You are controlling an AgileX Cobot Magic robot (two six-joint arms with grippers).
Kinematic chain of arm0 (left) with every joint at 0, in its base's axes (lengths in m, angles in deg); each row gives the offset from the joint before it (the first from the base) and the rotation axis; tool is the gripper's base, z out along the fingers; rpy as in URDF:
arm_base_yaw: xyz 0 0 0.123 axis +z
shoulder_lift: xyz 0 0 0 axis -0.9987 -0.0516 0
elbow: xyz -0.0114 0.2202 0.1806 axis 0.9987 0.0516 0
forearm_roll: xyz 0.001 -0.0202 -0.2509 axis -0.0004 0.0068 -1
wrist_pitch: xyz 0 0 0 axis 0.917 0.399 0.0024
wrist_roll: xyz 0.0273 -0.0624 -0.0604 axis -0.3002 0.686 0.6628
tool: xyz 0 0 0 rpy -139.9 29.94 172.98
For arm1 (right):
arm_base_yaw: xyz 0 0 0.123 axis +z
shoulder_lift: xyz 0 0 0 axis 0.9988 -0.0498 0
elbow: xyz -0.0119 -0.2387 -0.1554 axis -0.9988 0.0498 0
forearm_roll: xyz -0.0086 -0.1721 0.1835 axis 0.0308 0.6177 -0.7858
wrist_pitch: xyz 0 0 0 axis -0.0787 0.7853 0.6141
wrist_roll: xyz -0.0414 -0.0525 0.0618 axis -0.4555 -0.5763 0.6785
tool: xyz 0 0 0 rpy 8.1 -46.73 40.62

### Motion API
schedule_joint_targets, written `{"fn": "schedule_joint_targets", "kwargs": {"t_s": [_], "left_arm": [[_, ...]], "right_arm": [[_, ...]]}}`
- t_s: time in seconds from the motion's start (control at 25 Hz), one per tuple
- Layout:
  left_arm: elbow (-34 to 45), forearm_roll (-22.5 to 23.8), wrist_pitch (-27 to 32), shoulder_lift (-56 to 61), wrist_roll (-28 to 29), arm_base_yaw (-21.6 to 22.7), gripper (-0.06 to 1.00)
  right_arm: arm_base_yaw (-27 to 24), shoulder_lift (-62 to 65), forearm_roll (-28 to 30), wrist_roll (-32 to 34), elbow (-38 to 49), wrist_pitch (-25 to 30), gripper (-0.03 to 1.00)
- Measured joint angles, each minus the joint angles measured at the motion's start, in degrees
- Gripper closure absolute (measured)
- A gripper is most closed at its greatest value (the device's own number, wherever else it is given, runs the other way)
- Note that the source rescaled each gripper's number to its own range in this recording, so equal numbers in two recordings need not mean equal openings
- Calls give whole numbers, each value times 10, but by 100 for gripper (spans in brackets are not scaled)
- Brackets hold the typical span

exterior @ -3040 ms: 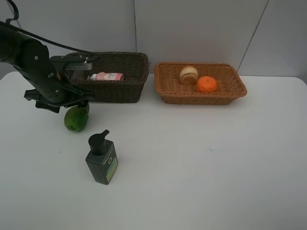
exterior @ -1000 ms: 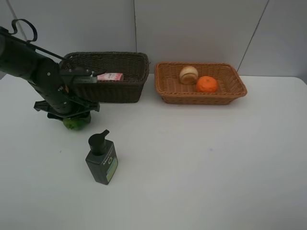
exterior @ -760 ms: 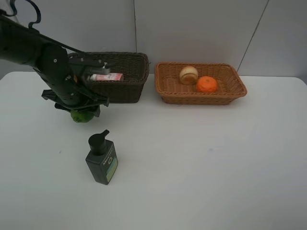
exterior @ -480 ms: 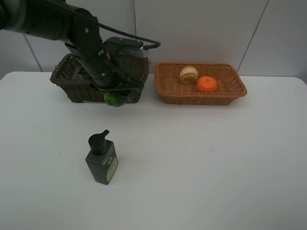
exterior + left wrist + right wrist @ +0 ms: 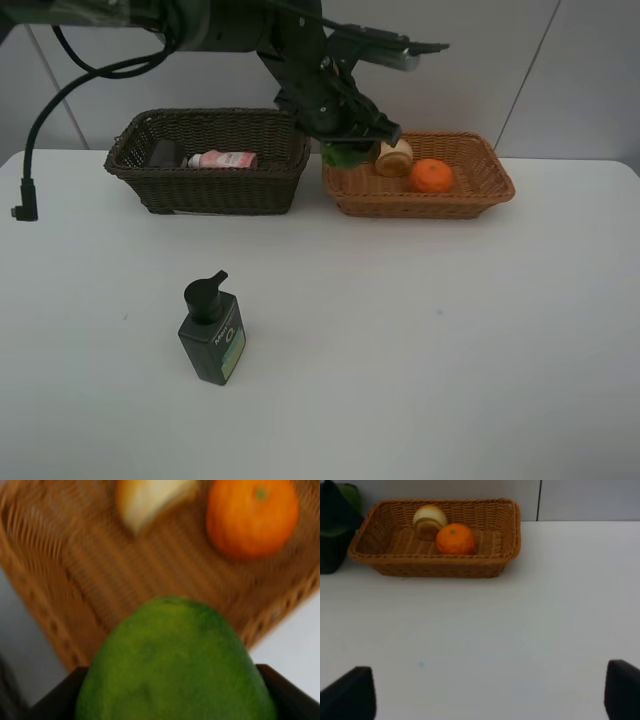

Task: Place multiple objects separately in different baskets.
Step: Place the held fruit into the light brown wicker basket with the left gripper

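Showing the left gripper (image 5: 352,140) clamped on the green round fruit (image 5: 172,665), which is held between two dark fingers (image 5: 292,692) above the left end of the light tan wicker basket (image 5: 420,208). Three seconds earlier the fruit lay on the tabletop (image 5: 450,350) near its left edge, in front of the dark brown wicker basket (image 5: 220,192). It has since been gripped, lifted and carried past that basket. No release is seen yet, and whether the fruit touches the rim cannot be told.

An orange (image 5: 432,176) and a pale round fruit (image 5: 394,156) are already held in the tan basket, so the green fruit is judged to be sorted with the other fruit. A pink white-capped bottle (image 5: 223,159) is seen lying in the dark basket. The dark green pump bottle (image 5: 212,335), unmoved, is left upright on the tabletop toward the front left, and is judged to be the last item outstanding.

The right gripper (image 5: 485,700) is held spread wide and empty over the bare tabletop. The surface is plain matte white, and pale grey wall panels are seen behind both baskets.
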Motion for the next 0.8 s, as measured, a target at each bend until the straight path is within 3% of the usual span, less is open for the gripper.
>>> {"fn": "schedule_joint_targets", "kwargs": {"t_s": [0.24,0.44,0.8], "left_arm": [[-20,7,-127,-61,-1,-1,30],[-20,9,-198,-101,-3,-1,30],[-20,9,-214,-119,-6,-1,30]], "right_arm": [[0,0,0,0,0,0,-2],[0,0,0,0,0,0,-2],[0,0,0,0,0,0,-2]]}}
